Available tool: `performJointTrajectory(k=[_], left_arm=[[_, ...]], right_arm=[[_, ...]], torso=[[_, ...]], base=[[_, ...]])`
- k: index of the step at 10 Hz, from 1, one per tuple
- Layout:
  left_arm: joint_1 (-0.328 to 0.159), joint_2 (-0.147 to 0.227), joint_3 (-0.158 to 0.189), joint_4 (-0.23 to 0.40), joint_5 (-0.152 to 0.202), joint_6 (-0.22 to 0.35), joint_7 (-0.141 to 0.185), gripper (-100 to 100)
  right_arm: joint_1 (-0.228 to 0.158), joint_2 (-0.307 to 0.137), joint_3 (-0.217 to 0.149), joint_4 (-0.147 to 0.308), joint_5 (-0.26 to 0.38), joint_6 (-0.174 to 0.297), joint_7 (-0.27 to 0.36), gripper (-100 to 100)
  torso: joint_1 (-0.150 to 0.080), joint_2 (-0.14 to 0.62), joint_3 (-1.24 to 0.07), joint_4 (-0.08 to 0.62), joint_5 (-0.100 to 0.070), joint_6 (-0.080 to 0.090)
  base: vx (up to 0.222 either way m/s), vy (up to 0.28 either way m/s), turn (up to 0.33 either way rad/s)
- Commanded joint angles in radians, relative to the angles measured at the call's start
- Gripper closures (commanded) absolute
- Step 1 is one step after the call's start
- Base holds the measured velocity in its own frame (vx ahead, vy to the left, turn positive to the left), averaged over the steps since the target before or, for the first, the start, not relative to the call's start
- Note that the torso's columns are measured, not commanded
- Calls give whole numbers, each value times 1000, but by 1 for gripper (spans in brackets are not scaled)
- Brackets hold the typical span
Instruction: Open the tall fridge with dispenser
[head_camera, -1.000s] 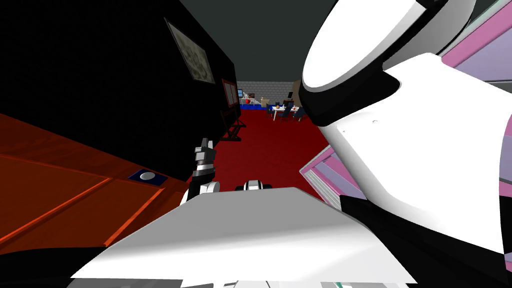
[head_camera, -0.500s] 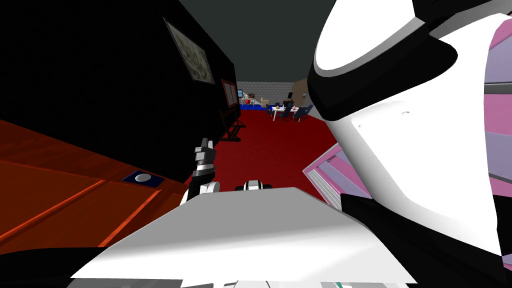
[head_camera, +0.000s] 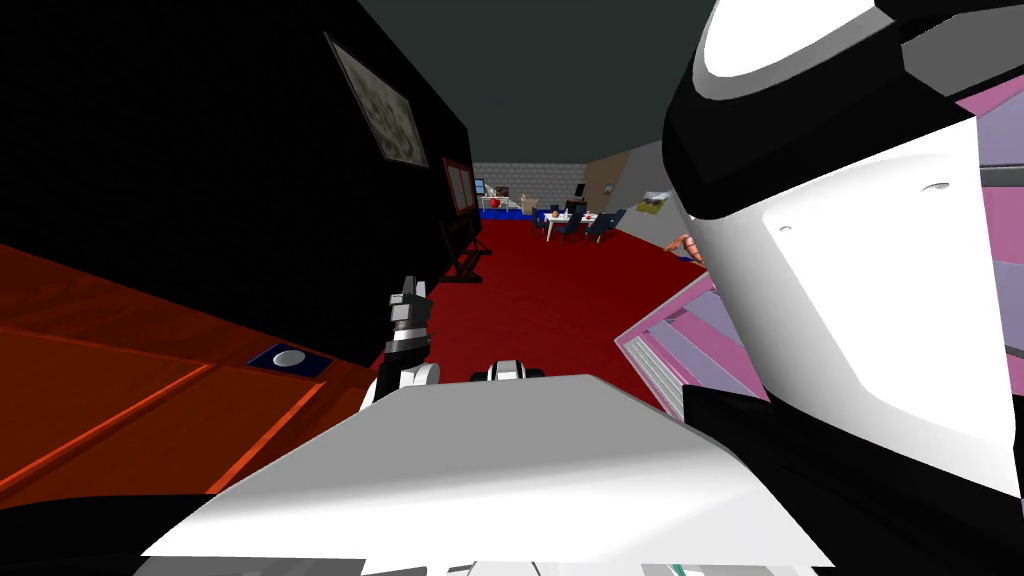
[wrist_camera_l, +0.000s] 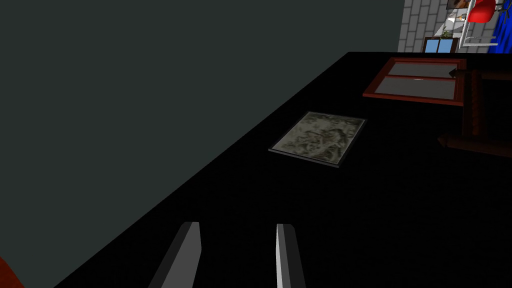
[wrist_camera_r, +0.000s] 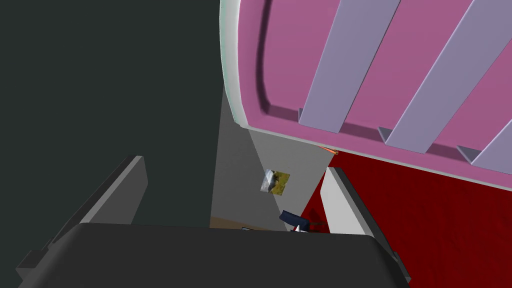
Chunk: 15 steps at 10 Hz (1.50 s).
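Holds nothing in the right hand (wrist_camera_r: 233, 167), fingers spread wide. Finds the white-rimmed fridge door with pink lining and lavender shelf rails (wrist_camera_r: 350, 75) just past those fingertips, seemingly swung open. Judges the right hand nearer; has the left hand (wrist_camera_l: 237, 227) slightly parted, empty, well apart.

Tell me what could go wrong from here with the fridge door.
1. The right tool is open and grips nothing beside the pink fridge door with lilac shelf rails; the door might swing freely, or a finger might snag a rail.
2. My big white right arm covers much of that door in the head view, so contact could go unnoticed.
3. The orange-red panelled surface sits close on my left; turning might bump it.
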<state>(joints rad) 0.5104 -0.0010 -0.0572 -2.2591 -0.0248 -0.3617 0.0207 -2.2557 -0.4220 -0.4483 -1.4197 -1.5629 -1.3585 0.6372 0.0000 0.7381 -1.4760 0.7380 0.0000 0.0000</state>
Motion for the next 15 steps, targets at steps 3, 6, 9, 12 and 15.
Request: performJointTrajectory(k=[3, 6, 9, 12, 15], left_arm=[[0, 0, 0, 0, 0, 0, 0, 0], [0, 0, 0, 0, 0, 0, 0, 0], [0, 0, 0, 0, 0, 0, 0, 0], [0, 0, 0, 0, 0, 0, 0, 0], [0, 0, 0, 0, 0, 0, 0, 0]], right_arm=[[-52, -102, 28, 127, -70, -7, -50, -100], [-81, -158, 45, 211, -107, -12, -77, -100], [-93, -181, 51, 246, -123, -14, -88, -100], [-93, -181, 51, 249, -123, -14, -90, 0], [-93, -181, 51, 249, -123, -14, -90, 0]], torso=[[0, 0, 0, 0, 0, 0], [-1, 0, 0, 0, 0, 0], [0, 0, 0, 0, 0, 0], [-1, 0, 0, 0, 0, 0], [0, 0, 0, 0, 0, 0]], base=[[10, 49, -14], [5, 40, -11], [8, 38, -10], [0, 0, 0], [0, 0, 0]])
